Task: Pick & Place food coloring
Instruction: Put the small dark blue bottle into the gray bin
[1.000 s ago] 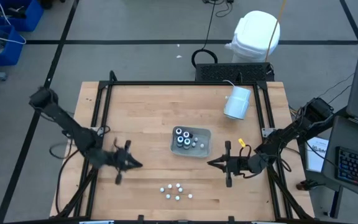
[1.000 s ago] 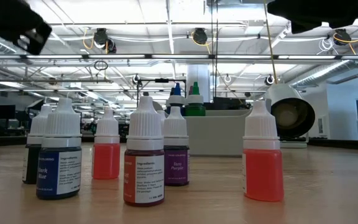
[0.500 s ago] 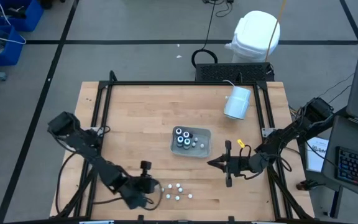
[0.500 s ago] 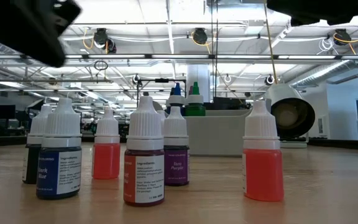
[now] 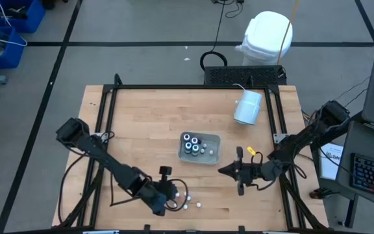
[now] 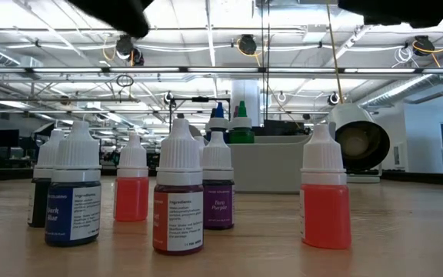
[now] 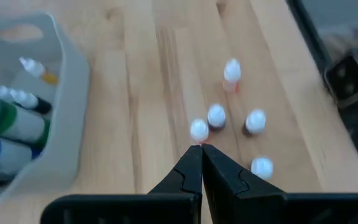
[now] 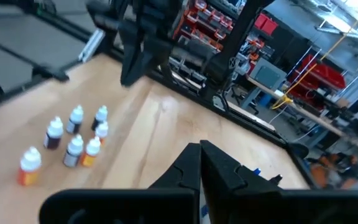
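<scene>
we count seven small bottles (image 6: 178,192) standing loose near the table's near edge; left gripper (image 7: 201,149) above them and right gripper (image 5: 223,171) both pressed together, empty.

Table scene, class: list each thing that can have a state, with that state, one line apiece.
Left gripper: shut, empty, over the loose bottles.
Right gripper: shut, empty, right of the tray.
Loose bottles: upright, capped, clustered near the table's front edge.
Tray: holds several bottles.
White cylinder: on its side.
</scene>
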